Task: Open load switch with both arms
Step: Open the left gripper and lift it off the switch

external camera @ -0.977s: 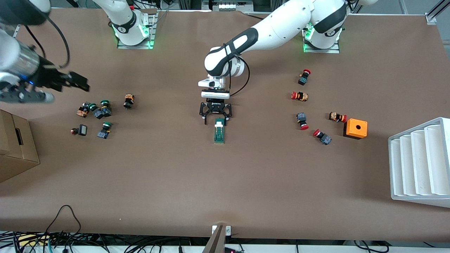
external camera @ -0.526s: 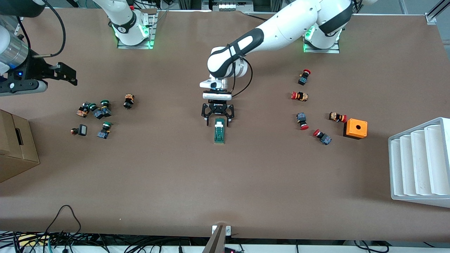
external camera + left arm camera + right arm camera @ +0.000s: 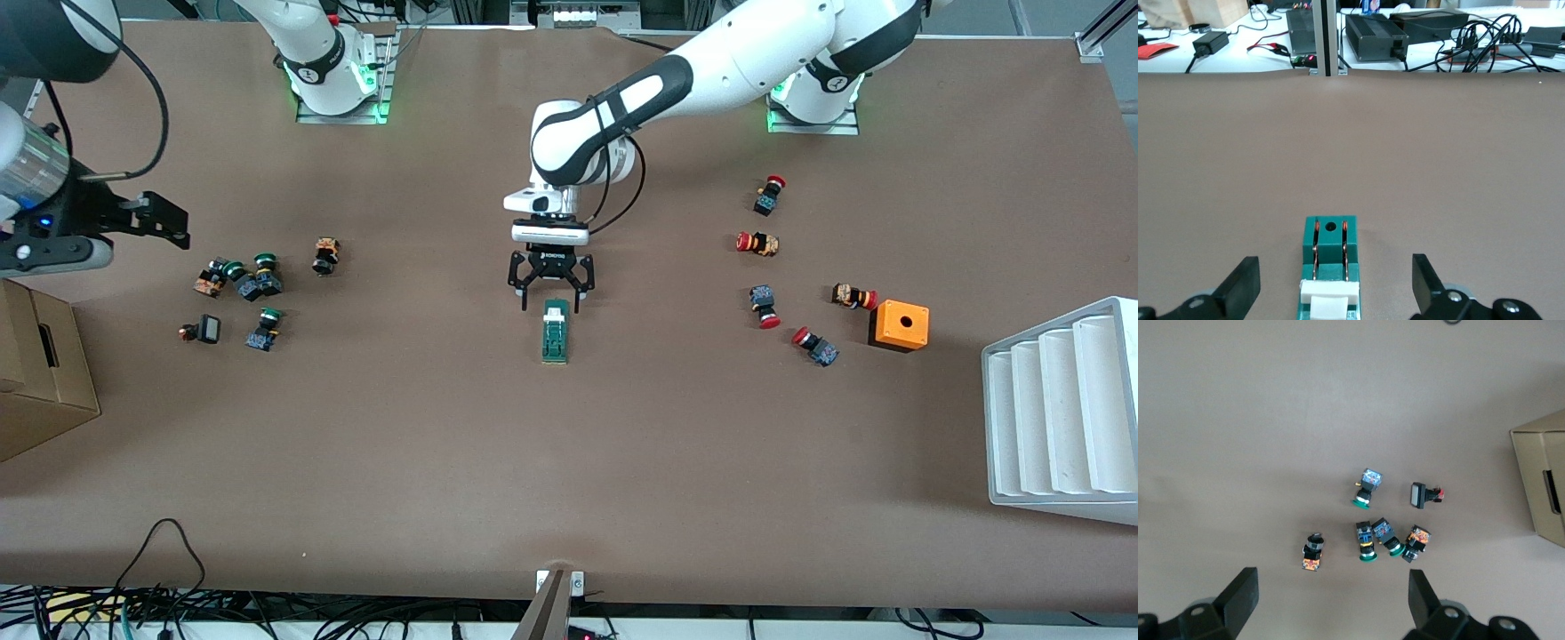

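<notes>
The load switch (image 3: 556, 331), a narrow dark-green block with a white lever end, lies at the table's middle. My left gripper (image 3: 549, 306) hangs open just over its lever end, the end toward the robots' bases. In the left wrist view the switch (image 3: 1330, 257) lies between the two spread black fingers (image 3: 1245, 283) of the left gripper (image 3: 1335, 283), and neither touches it. My right gripper (image 3: 176, 222) is open and holds nothing, up in the air over the right arm's end of the table. The right wrist view shows bare table between the fingers of the right gripper (image 3: 1331, 597).
Green-capped push buttons (image 3: 249, 284) cluster toward the right arm's end, below the right gripper, with a cardboard box (image 3: 36, 369) beside them. Red-capped buttons (image 3: 765, 244), an orange box with a hole (image 3: 899, 325) and a white stepped rack (image 3: 1058, 409) stand toward the left arm's end.
The right gripper has drawn back toward the right arm's end of the table. The left arm has shifted slightly over the switch's lever end. The switch has not moved.
</notes>
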